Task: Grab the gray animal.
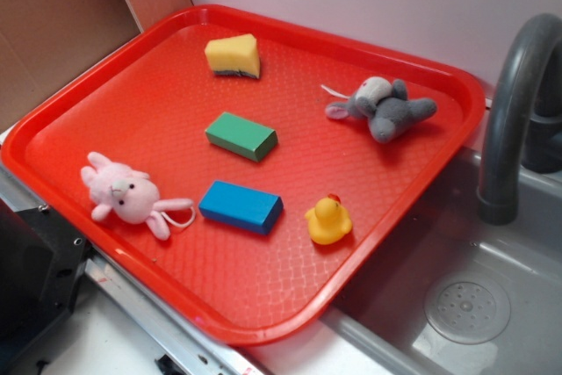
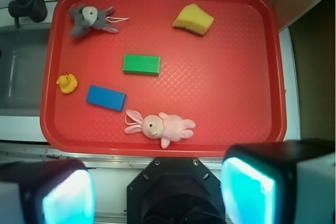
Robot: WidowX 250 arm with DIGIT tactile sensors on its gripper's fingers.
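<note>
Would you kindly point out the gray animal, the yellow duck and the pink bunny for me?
gray animal (image 1: pixel 384 108): exterior view, on its body beside the face.
yellow duck (image 1: pixel 328 221): exterior view, middle of its body.
pink bunny (image 2: pixel 160 126): wrist view, between head and belly.

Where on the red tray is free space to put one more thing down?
The red plastic tray is widest bare between the yellow sponge wedge, the pink plush bunny and its rim. It is crowded around the green block, blue block and yellow rubber duck.
</note>
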